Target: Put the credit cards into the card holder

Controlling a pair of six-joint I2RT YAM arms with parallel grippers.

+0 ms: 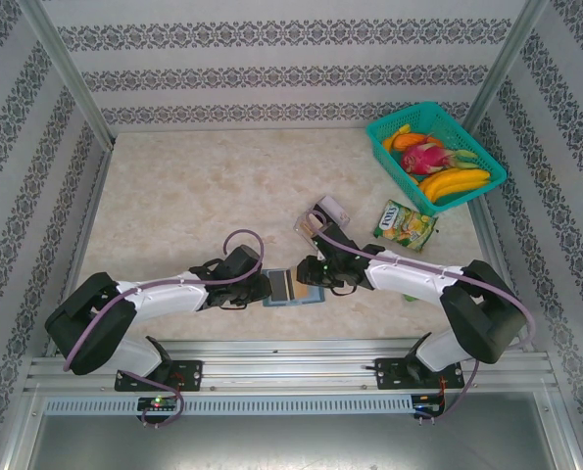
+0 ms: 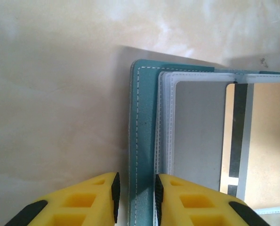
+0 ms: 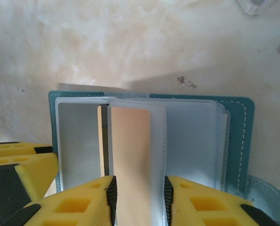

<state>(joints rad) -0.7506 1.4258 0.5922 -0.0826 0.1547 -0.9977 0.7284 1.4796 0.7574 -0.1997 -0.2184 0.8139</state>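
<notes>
Misfeed is my chief concern at this station. I find the teal-blue leather-like folding card holder (image 3: 234,141) lying opened on the marbled beige table top (image 1: 193,196), between the two arms. The left gripper (image 2: 136,188) has its yellow jaws set close on the stitched edge of the teal cover and appears to be pinning it. The right gripper (image 3: 139,188) is part open above a thin flat tan-gold plastic credit card (image 3: 135,141), which lies inside one of the clear plastic sleeves (image 3: 191,141). A dark stripe shows beside it, and I cannot say whether that belongs to a second card. In my judgement, a push with the tan-gold card slightly skewed would catch a sleeve lip, buckle the sleeves, or slip between two leaves. Should the left hold be shallow, the card holder would skate along the table top with the push. Stopping early would leave the card standing proud of its pocket.
</notes>
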